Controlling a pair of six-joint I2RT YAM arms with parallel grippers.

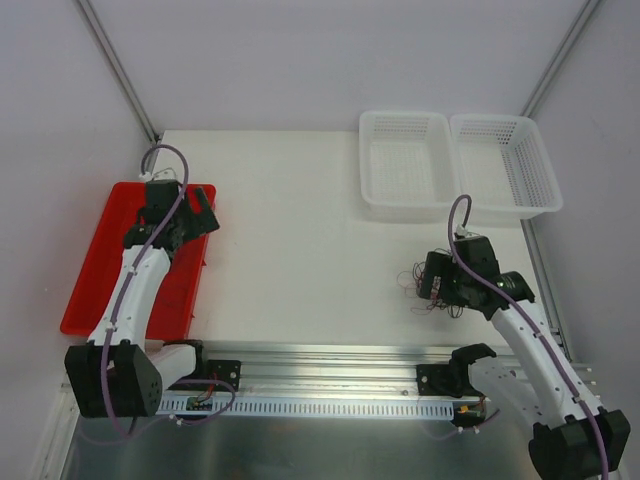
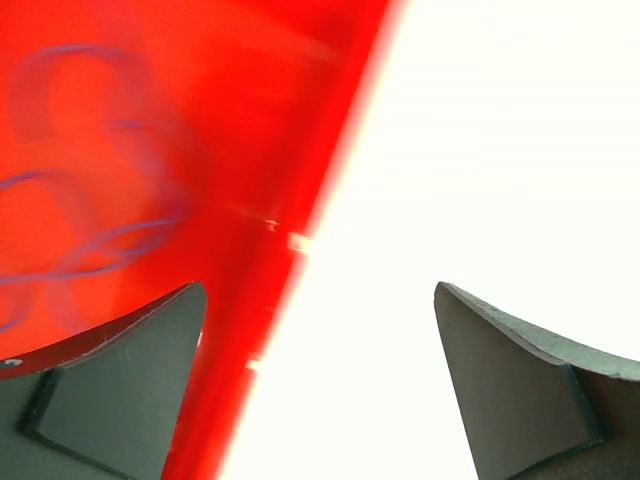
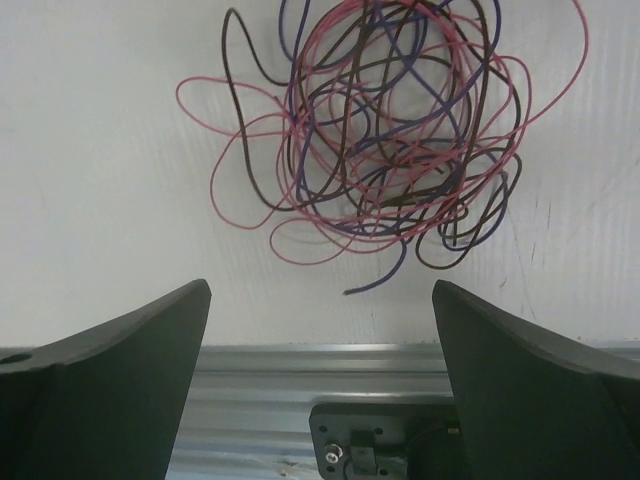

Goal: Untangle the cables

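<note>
Item: cables (image 3: pixel 400 130), knotted, at twelve o'clock of my right gripper (image 3: pixel 321 288), fingers spread, empty. Risk: pinching several strands together tightens knot.

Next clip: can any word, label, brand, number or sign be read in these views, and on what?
None can be read.
The red tray, the left white basket, the right white basket, the metal rail and the cables show no writing.
The left wrist view is blurred, so nothing is legible there.
</note>
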